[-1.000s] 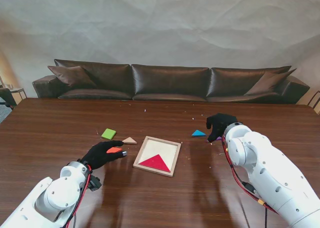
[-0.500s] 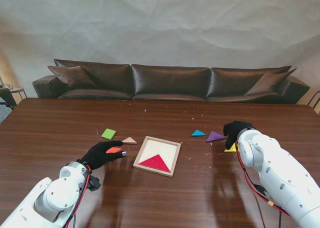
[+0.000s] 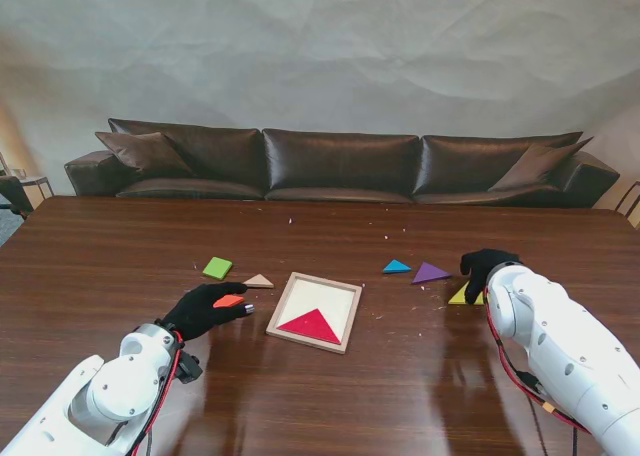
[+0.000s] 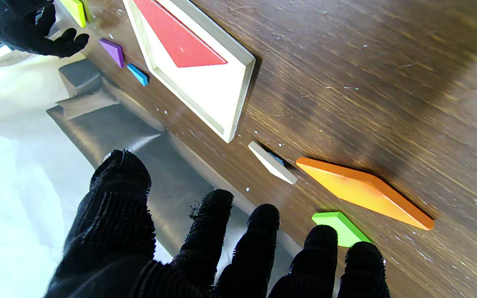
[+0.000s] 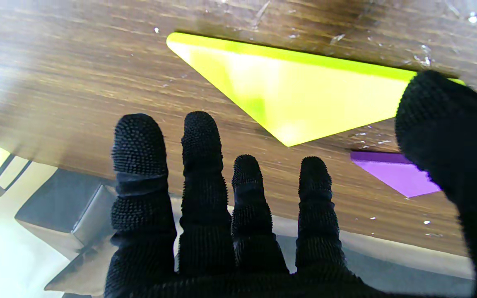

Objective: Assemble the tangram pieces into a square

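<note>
while the right hand [image 3: 484,268] hovers splayed over the yellow triangle [image 3: 462,296], the left hand [image 3: 204,308] spreads empty above the orange piece [image 3: 229,300].

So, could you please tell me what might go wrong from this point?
The open right hand hovers over the flat yellow triangle; lying flush on the wooden table, it may slide rather than lift. The purple triangle sits close and could get knocked. The left hand covers the orange piece, partly hiding it from the stand camera.

The tray [image 3: 315,311] sits mid-table [image 3: 330,396]; 2 pieces [image 3: 414,270] lie at 2 o'clock, 2 more [image 3: 237,274] at 10.
</note>
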